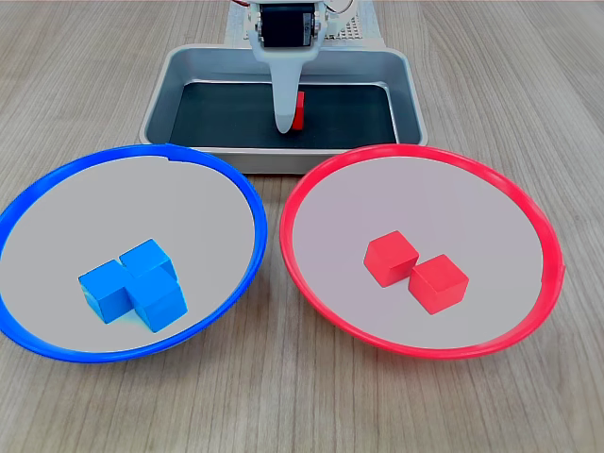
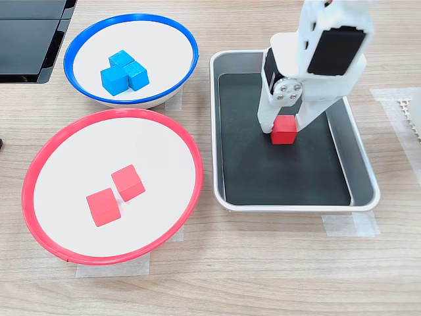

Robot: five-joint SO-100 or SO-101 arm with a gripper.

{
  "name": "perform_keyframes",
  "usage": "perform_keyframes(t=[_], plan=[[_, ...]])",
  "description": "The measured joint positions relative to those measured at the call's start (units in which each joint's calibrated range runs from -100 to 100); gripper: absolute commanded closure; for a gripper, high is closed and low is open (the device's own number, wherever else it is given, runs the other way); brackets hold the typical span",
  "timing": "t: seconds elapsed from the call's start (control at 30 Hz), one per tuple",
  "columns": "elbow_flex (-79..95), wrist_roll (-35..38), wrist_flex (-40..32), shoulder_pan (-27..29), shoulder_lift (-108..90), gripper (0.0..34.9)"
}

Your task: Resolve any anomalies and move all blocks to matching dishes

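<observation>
One red block (image 2: 284, 129) sits low over the black floor of the silver tray (image 2: 289, 205), between the two white fingers of my gripper (image 2: 284, 126), which is shut on it. In the first exterior view the near finger (image 1: 284, 109) hides most of this block (image 1: 299, 109). The blue-rimmed dish (image 1: 255, 203) (image 2: 131, 16) holds three blue blocks (image 1: 132, 283) (image 2: 123, 71) clustered together. Inside the red-rimmed dish (image 1: 425, 149) (image 2: 191, 151) lie two red blocks (image 1: 392, 257) (image 1: 439, 283), side by side and touching at a corner.
The tray's raised silver walls (image 1: 189, 58) surround the gripper. A black flat object (image 2: 26, 33) lies at the second exterior view's upper left. A white perforated plate (image 2: 413, 112) shows at the second exterior view's right edge. Both dishes nearly touch the tray.
</observation>
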Motion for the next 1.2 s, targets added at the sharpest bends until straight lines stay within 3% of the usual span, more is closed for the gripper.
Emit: perform_keyframes(t=[0.07,0.23,0.43,0.67,0.7,0.8,0.83,0.9,1.03,1.1,1.13,1.17,1.2], plan=[[-0.54,0.00,-0.16,0.00,0.34,32.6],[-5.72,0.00,2.12,-1.42,0.34,33.3],[-26.68,0.15,6.93,-5.58,1.71,34.1],[-43.47,0.34,1.31,-11.42,15.60,33.4],[-44.37,0.98,-0.16,-11.86,17.82,32.7],[-45.19,3.57,-4.98,-14.60,23.79,22.0],[-45.19,4.15,-5.55,-15.13,24.38,20.7],[-45.19,6.40,-7.75,-16.37,25.49,19.2],[-45.01,7.52,-8.24,-16.28,25.40,19.5],[-42.92,8.40,-8.32,-16.90,23.19,22.0],[-41.20,8.60,-9.22,-16.90,20.55,26.2],[-38.93,8.79,-10.85,-16.37,17.82,34.6],[-36.21,8.79,-12.48,-15.84,15.17,34.7]])
